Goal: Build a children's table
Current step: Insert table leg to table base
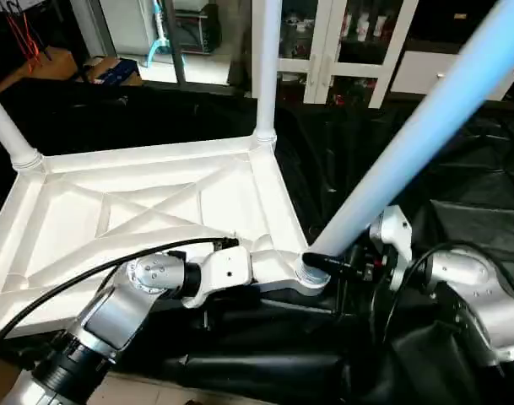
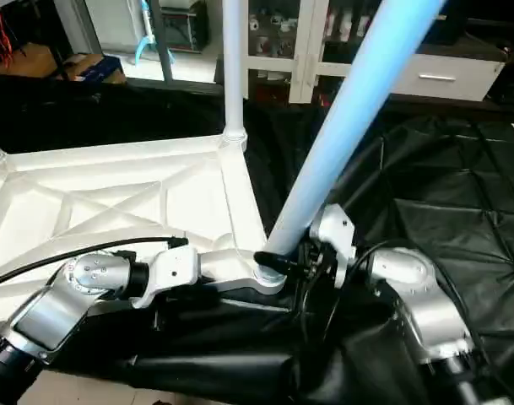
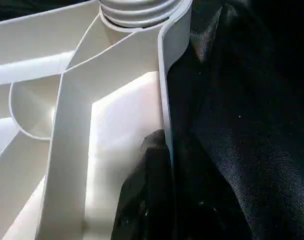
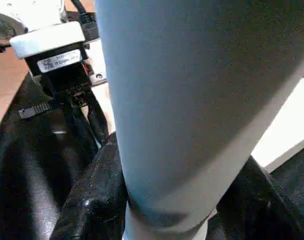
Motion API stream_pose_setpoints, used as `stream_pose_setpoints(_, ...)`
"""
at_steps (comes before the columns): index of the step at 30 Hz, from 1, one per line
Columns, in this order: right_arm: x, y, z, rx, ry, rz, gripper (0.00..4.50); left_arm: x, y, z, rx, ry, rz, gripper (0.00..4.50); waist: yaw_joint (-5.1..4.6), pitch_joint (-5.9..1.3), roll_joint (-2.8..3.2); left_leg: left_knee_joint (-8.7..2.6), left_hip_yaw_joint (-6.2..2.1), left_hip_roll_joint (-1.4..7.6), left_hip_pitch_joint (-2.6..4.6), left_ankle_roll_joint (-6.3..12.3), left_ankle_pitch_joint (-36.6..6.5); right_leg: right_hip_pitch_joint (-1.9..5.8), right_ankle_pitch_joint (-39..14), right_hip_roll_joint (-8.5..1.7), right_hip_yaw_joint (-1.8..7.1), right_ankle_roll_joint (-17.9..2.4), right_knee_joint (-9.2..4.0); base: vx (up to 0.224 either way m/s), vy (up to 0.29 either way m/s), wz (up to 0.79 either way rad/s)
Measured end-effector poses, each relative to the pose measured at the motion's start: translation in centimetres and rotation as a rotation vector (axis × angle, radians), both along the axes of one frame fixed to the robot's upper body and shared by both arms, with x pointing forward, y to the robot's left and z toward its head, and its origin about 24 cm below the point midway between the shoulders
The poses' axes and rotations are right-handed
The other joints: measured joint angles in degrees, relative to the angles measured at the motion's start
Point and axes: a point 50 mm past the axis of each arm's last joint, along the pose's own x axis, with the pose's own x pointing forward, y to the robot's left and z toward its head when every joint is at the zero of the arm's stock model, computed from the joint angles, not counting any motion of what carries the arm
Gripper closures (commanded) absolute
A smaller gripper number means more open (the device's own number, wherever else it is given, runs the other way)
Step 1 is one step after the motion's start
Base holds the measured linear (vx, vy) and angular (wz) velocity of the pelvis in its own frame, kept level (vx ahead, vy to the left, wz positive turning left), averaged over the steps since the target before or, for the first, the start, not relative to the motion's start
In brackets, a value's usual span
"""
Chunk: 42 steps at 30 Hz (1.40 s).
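The children's table top (image 1: 155, 202) lies upside down on black cloth, its X ribs facing up. Two white legs stand upright in its far corner sockets, one at the far left (image 1: 8, 126) and one at the far right (image 1: 265, 67). A third leg (image 1: 408, 143) leans to the right, its lower end at the near right corner socket (image 1: 311, 274). My right gripper (image 1: 358, 261) is shut on this leg just above the socket, with black fingers (image 4: 92, 200) on both sides of it. My left gripper (image 1: 243, 277) is shut on the top's rim (image 3: 164, 100) beside that socket.
Black cloth (image 1: 459, 194) covers the work surface and drapes over its near edge. A white glass-door cabinet (image 1: 341, 42) stands behind, with a box (image 1: 113, 72) on the floor at the back left. A black cable (image 1: 71, 283) runs along my left forearm.
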Motion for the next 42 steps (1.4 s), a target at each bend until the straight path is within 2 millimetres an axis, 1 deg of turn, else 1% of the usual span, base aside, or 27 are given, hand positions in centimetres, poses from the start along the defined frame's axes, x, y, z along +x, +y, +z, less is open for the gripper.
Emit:
stream_pose_setpoints(7,0.3,0.1,-0.1,-0.004,0.021,0.016,2.65,0.0,0.1,-0.1,0.003,0.004,0.003,4.5,-0.06,-0.19,-0.23,-0.15,0.01,0.0,0.03,-0.02,0.0,-0.04,0.0,0.0,0.02,0.0,-0.04,0.0,0.0,0.0)
stream_pose_setpoints(12,0.7,0.6,-0.2,-0.022,0.029,0.032,2.65,-0.1,0.4,-0.2,0.012,0.011,0.01,4.5,-0.38,-0.38,-0.51,-0.46,0.01,0.0,0.15,-0.04,0.0,-0.28,0.0,0.07,0.15,0.0,-0.06,0.0,0.0,0.0)
stream_pose_setpoints(13,0.9,0.8,-0.2,-0.024,0.03,0.036,2.65,-0.1,0.5,-0.3,0.016,0.012,0.012,4.5,-0.52,-0.39,-0.54,-0.53,0.01,-0.01,0.25,-0.05,0.0,-0.4,0.0,0.1,0.18,0.0,-0.07,0.0,0.0,0.0)
stream_pose_setpoints(15,1.3,1.3,-0.3,-0.023,0.034,0.039,2.65,-0.1,0.8,-0.3,0.025,0.015,0.021,4.5,-1.25,-0.44,-0.64,-0.73,0.0,-0.04,0.43,-0.05,0.0,-0.44,-0.1,0.16,0.29,0.1,-0.09,0.0,0.0,0.0)
stream_pose_setpoints(20,2.1,2.1,-0.4,-0.033,0.034,0.045,2.65,0.1,1.1,-0.3,0.037,0.015,0.041,4.5,-2.13,-0.43,-0.65,-1.02,-0.12,-0.07,0.49,-0.06,0.0,-0.65,-0.2,0.25,0.33,0.4,-0.16,0.0,0.0,0.0)
stream_pose_setpoints(24,2.9,2.9,-0.2,-0.051,0.053,0.055,2.65,0.2,1.5,-0.3,0.048,0.012,0.056,4.5,-2.94,-0.33,-0.52,-1.36,-0.43,-0.14,0.47,-0.06,0.0,-0.71,-0.2,0.32,0.2,0.4,-0.6,0.0,0.0,0.0)
stream_pose_setpoints(27,3.4,3.3,0.1,-0.074,0.08,0.063,2.65,0.2,1.6,-0.4,0.051,0.013,0.065,4.5,-3.07,-0.25,-0.34,-1.44,-0.73,-0.26,0.44,-0.06,0.0,-0.71,-0.2,0.33,0.07,0.4,-0.93,0.0,0.0,0.0)
stream_pose_setpoints(30,3.8,3.3,0.3,-0.114,0.116,0.075,2.65,0.2,1.6,-0.5,0.053,0.015,0.069,4.5,-2.87,-0.33,-0.43,-1.48,-0.79,-0.28,0.47,-0.06,0.0,-0.67,-0.2,0.34,0.07,0.4,-0.94,0.0,0.0,0.0)
stream_pose_setpoints(33,3.8,3.2,0.2,-0.117,0.133,0.08,2.65,0.1,1.6,-0.6,0.051,0.02,0.064,4.5,-2.66,-0.64,-0.77,-1.47,-0.79,-0.28,0.5,-0.06,0.0,-0.54,-0.2,0.35,0.09,0.4,-0.98,0.0,0.0,0.0)
stream_pose_setpoints(36,3.8,3.1,0.1,-0.115,0.13,0.084,2.65,0.0,1.6,-0.6,0.051,0.024,0.06,4.5,-2.86,-0.82,-0.82,-1.38,-0.77,-0.42,0.5,-0.06,0.0,-0.51,-0.2,0.31,0.23,0.4,-1.05,0.0,0.0,0.0)
stream_pose_setpoints(42,3.6,3.2,-0.1,-0.108,0.103,0.079,2.65,0.1,1.6,-0.6,0.052,0.018,0.068,4.5,-2.9,-0.81,-0.91,-1.49,-0.83,-0.44,0.55,-0.06,0.0,-0.58,-0.2,0.32,0.24,0.4,-1.07,0.0,0.0,0.0)
